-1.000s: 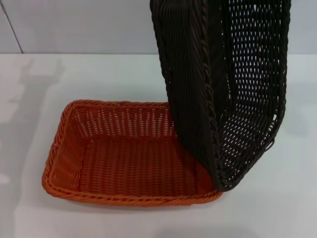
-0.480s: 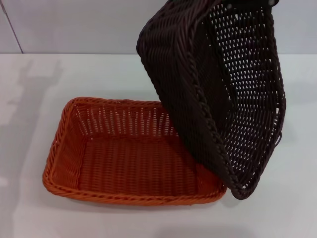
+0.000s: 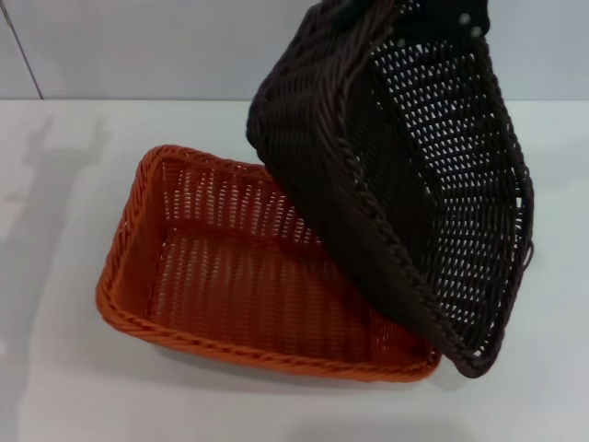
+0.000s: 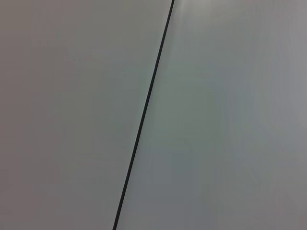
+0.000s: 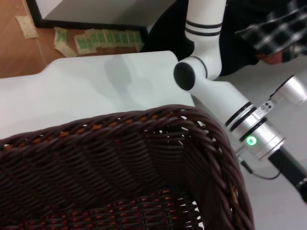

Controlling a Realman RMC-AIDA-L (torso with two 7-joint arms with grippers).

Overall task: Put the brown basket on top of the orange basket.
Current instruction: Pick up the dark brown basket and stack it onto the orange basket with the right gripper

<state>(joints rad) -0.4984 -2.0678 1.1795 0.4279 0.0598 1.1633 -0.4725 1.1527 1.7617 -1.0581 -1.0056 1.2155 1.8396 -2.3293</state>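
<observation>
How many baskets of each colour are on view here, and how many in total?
Dark brown rectangular woven basket, tilted over the orange one's right end: 1
Bright orange rectangular woven basket, lying on the white table: 1
Total: 2

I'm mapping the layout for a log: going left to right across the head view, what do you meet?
Bare white table → bright orange rectangular woven basket resting on the table → dark brown woven basket, held tilted, its lower corner over the orange one's right end → bare table again.
</observation>
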